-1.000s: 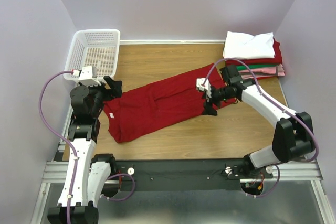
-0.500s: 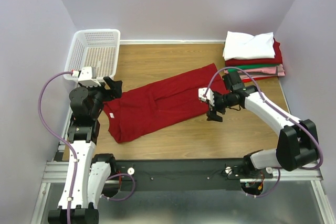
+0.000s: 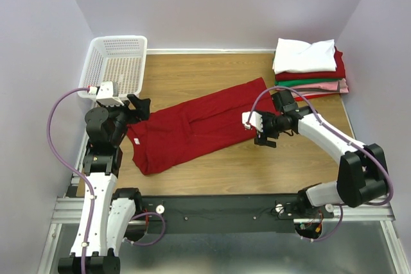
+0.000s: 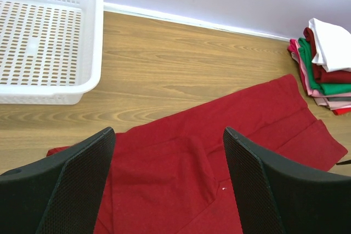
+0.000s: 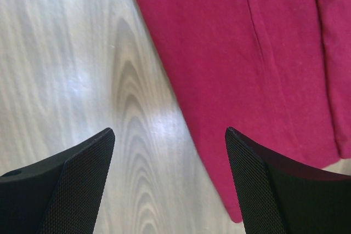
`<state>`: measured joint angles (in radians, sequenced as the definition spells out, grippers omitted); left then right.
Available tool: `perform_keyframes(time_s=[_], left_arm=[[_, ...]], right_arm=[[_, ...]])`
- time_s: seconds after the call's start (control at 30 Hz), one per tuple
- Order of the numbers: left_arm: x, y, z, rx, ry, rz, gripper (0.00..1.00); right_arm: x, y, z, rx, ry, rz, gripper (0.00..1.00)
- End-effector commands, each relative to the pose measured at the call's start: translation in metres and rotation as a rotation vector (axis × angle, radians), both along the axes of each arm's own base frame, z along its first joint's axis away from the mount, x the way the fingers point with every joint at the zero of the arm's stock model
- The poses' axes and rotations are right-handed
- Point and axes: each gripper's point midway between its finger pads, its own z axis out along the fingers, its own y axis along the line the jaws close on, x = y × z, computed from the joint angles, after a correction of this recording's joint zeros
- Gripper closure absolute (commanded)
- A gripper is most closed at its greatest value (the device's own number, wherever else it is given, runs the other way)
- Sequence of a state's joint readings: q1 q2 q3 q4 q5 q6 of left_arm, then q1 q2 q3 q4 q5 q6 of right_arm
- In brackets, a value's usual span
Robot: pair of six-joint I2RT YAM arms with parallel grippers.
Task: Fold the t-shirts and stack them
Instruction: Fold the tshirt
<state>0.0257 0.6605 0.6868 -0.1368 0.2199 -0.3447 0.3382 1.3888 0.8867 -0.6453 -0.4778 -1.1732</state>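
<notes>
I see both claws released: left claw point(image 4: 167, 190) above the red shirt point(image 3: 192, 126), right claw point(image 5: 170, 184) over its edge and the table point(image 5: 66, 69).

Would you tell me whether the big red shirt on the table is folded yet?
Only partly folded: the red shirt lies as a long strip across the table, sides turned in.
</notes>
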Motion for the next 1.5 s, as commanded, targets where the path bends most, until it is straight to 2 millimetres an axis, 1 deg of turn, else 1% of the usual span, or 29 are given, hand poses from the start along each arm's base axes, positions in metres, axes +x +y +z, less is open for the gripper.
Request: perform_keyframes(time_s=[0.0,0.13,0.23,0.37,0.4,0.43,0.53,0.6,0.63,0.8,0.83,0.9,0.93,0.97,1.0,1.03,1.1,1.13,1.2,1.23,1.3,1.33,1.37,1.4,1.43,1.47], left_arm=[[-0.002,-0.005,0.004,-0.002,-0.026,-0.024,0.13],[-0.003,-0.005,0.005,-0.003,-0.029,-0.026,0.13],[-0.003,-0.005,0.005,-0.002,-0.029,-0.024,0.13],[-0.003,-0.005,0.006,-0.003,-0.03,-0.026,0.13],[-0.003,-0.005,0.005,-0.002,-0.029,-0.027,0.13],[-0.003,-0.006,0.004,-0.003,-0.027,-0.028,0.13],[-0.004,-0.006,0.006,-0.002,-0.032,-0.028,0.13],[-0.004,-0.006,0.006,-0.003,-0.033,-0.028,0.13],[-0.004,-0.006,0.006,-0.003,-0.032,-0.028,0.13],[-0.004,-0.005,0.006,0.001,-0.034,-0.027,0.13],[-0.004,-0.005,0.006,0.001,-0.034,-0.028,0.13],[-0.004,-0.005,0.007,0.003,-0.036,-0.027,0.13],[-0.004,-0.005,0.007,0.003,-0.036,-0.027,0.13],[-0.005,-0.006,0.007,0.003,-0.038,-0.03,0.13],[-0.005,-0.005,0.007,0.001,-0.039,-0.028,0.13],[-0.004,-0.005,0.007,0.003,-0.038,-0.029,0.13],[-0.005,-0.005,0.008,0.005,-0.041,-0.027,0.13],[-0.005,-0.005,0.008,0.003,-0.042,-0.025,0.13],[-0.005,-0.005,0.008,0.004,-0.043,-0.029,0.13],[-0.005,-0.005,0.008,0.004,-0.044,-0.029,0.13],[-0.005,-0.006,0.009,0.004,-0.047,-0.032,0.13],[-0.005,-0.006,0.009,0.004,-0.047,-0.032,0.13],[-0.005,-0.006,0.008,0.003,-0.047,-0.033,0.13],[-0.006,-0.006,0.01,0.003,-0.05,-0.035,0.13],[-0.006,-0.006,0.01,0.003,-0.052,-0.035,0.13],[-0.006,-0.007,0.01,0.002,-0.05,-0.038,0.13]], right_arm=[[0.017,-0.014,-0.011,-0.073,-0.056,0.0,0.13],[0.026,-0.021,-0.024,-0.118,-0.059,-0.003,0.16],[0.033,-0.024,-0.032,-0.132,-0.05,-0.016,0.16],[0.043,-0.025,-0.04,-0.141,-0.038,-0.034,0.22],[0.047,-0.025,-0.04,-0.141,-0.041,-0.039,0.24],[0.048,-0.026,-0.046,-0.148,-0.028,-0.042,0.26],[0.051,-0.027,-0.051,-0.158,-0.022,-0.046,0.32],[0.052,-0.029,-0.057,-0.171,-0.009,-0.054,0.39],[0.054,-0.028,-0.058,-0.17,-0.013,-0.057,0.45],[0.057,-0.027,-0.064,-0.162,-0.015,-0.075,0.57],[0.056,-0.027,-0.065,-0.161,-0.013,-0.075,0.64],[0.056,-0.027,-0.066,-0.157,-0.01,-0.081,0.72],[0.056,-0.027,-0.066,-0.156,-0.007,-0.082,0.82],[0.054,-0.027,-0.067,-0.154,-0.002,-0.083,0.85],[0.049,-0.027,-0.069,-0.153,0.008,-0.081,0.92],[0.046,-0.027,-0.066,-0.146,0.004,-0.078,1.0],[0.038,-0.028,-0.064,-0.141,0.004,-0.065,0.99],[0.027,-0.03,-0.061,-0.14,0.018,-0.051,1.0],[0.013,-0.033,-0.059,-0.145,0.03,-0.029,1.0],[-0.004,-0.037,-0.056,-0.149,0.054,-0.017,0.99],[-0.021,-0.042,-0.052,-0.16,0.072,0.011,1.0],[-0.041,-0.048,-0.056,-0.179,0.122,0.021,1.0],[-0.047,-0.05,-0.047,-0.177,0.097,0.034,0.99],[-0.055,-0.053,-0.045,-0.185,0.108,0.046,1.0],[-0.072,-0.059,-0.045,-0.202,0.155,0.054,1.0],[-0.081,-0.062,-0.045,-0.208,0.169,0.059,1.0]])
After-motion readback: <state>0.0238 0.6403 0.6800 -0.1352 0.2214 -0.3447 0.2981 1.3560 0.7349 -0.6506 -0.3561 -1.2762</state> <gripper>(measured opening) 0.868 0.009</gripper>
